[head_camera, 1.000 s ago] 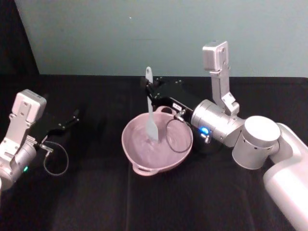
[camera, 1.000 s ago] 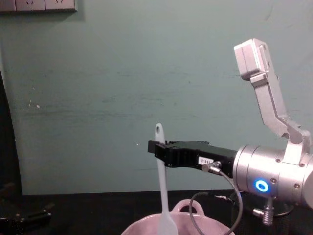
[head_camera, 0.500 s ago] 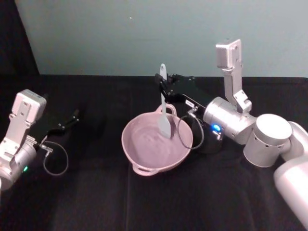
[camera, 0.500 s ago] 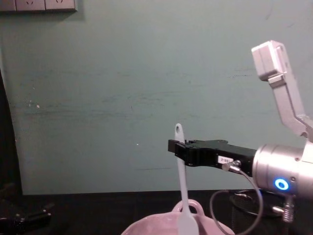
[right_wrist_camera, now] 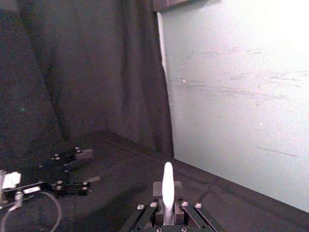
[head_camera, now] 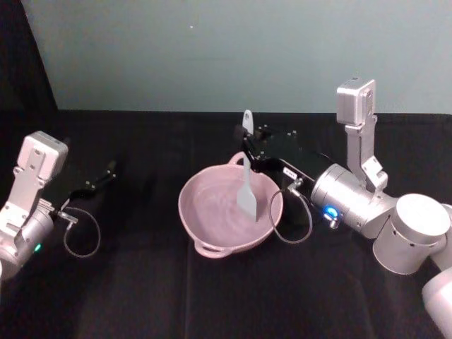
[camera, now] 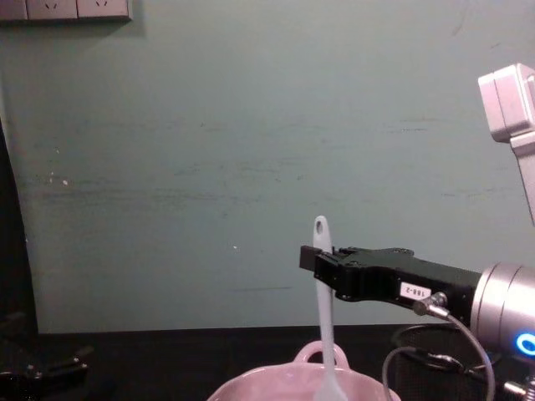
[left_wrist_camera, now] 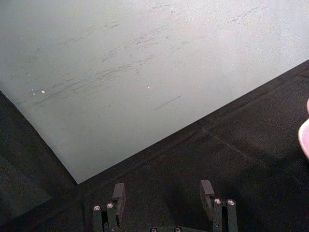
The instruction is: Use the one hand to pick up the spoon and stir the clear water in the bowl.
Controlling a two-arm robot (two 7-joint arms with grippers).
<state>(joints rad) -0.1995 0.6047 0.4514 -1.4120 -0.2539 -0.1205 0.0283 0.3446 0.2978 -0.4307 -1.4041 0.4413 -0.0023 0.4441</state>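
We see the right hand point(head_camera: 248, 146) clamped high on the handle of the spoon point(head_camera: 246, 185), upright, head down in the bowl point(head_camera: 212, 215) mid-worktop (we reckon light, stiff, slick plastic, so grip firm up top), left hand point(left_wrist_camera: 162, 189) parked wide by the left edge.

Black table point(head_camera: 212, 304) — pink bowl point(head_camera: 189, 220) resting on it.

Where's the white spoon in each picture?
Head view: middle; long slim white plastic spoon upright in the black right gripper, head inside the pale pink glossy bowl.
Chest view: spoon low centre, above the bowl.
Right wrist view: the spoon pinched in that gripper.
Left wrist view: not in it; left gripper idle, open.
Shared landmark: the right gripper.
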